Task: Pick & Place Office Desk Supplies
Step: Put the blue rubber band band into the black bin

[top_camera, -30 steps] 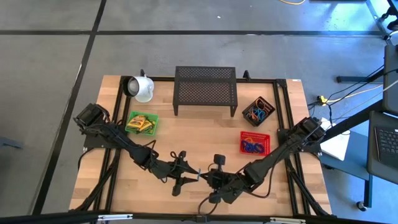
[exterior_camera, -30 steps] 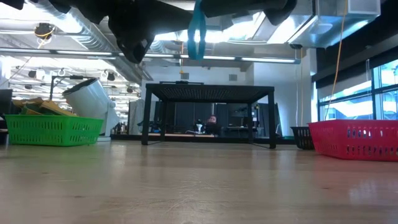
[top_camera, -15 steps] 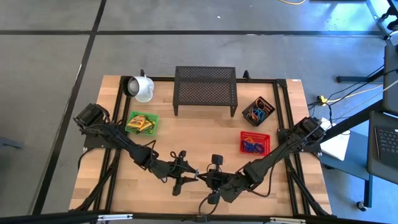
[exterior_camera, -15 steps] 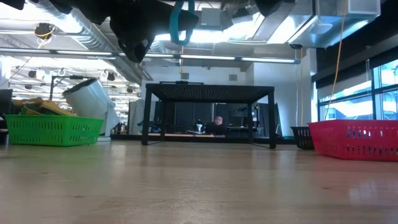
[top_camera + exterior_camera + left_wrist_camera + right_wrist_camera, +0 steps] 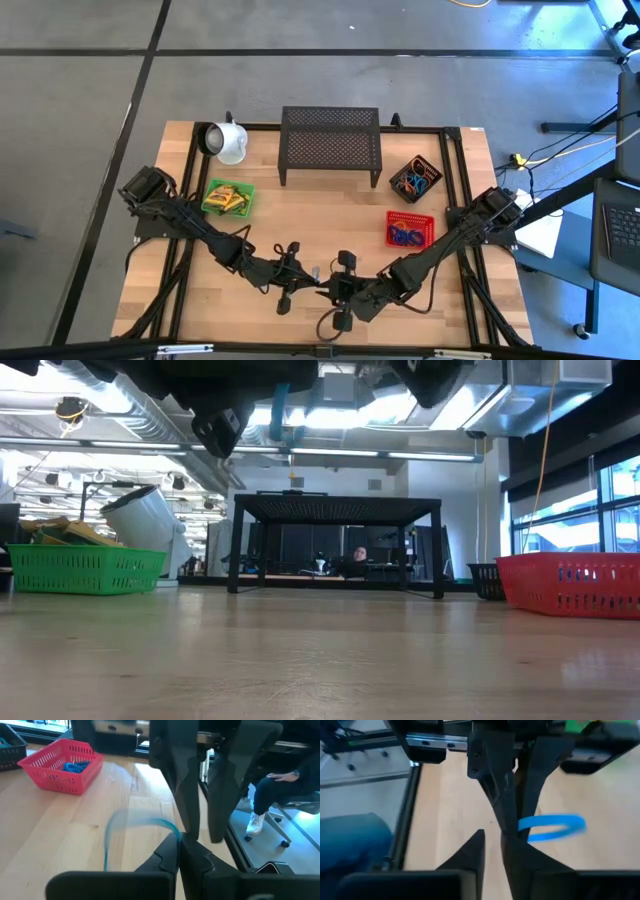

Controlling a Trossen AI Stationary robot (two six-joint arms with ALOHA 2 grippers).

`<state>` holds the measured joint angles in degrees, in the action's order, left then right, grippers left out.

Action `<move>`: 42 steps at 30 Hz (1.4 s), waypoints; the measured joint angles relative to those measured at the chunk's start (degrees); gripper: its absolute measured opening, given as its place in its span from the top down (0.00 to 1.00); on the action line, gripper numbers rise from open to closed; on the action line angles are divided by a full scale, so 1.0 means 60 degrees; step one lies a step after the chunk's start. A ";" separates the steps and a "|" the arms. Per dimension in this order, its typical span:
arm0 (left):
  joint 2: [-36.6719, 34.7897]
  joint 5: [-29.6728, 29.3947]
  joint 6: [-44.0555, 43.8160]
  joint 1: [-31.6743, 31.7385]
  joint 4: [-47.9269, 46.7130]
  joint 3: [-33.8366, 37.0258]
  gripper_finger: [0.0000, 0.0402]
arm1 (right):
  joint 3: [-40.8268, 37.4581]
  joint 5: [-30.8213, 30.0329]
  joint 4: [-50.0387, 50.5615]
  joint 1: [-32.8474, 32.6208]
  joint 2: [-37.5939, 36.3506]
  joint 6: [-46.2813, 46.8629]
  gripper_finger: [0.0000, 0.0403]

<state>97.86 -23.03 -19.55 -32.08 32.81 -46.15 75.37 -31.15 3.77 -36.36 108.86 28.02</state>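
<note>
Handover above table [image 5: 200,310]: left gripper [image 5: 303,281] pinched on blue band [image 5: 551,828]; right gripper [image 5: 322,290] apparently parting. Could slip or snap away if pinch is shallow.

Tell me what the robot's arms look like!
Both are dark, almost black, jointed arms. The left arm and right arm each have chunky round joints, thin black cables along them, and a gripper with two flat, tapered black fingers.
</note>
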 joint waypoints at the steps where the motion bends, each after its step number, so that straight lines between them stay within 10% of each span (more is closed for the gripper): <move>1: 0.0000 -0.0002 0.0000 0.0000 -0.0002 0.0000 0.99 | 0.0000 0.0179 -0.0001 0.0044 0.0000 0.0229 0.83; 15: 0.0004 -0.0577 0.0140 0.0007 -0.0147 0.0000 0.99 | 0.0004 0.0681 -0.0399 0.0445 0.0000 0.2519 0.45; 29: 0.0000 -0.0809 0.0140 0.0007 -0.0164 0.0000 0.99 | 0.0004 0.0115 -0.0478 0.0461 0.0015 0.3506 0.43; 42: -0.0160 0.0311 0.0637 -0.0026 -0.0689 -0.0018 0.99 | 0.0004 0.2901 -0.0306 0.0580 -0.0163 0.2988 0.43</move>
<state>96.90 -21.16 -15.73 -32.23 28.68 -46.26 75.40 -13.75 1.93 -32.88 107.88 45.95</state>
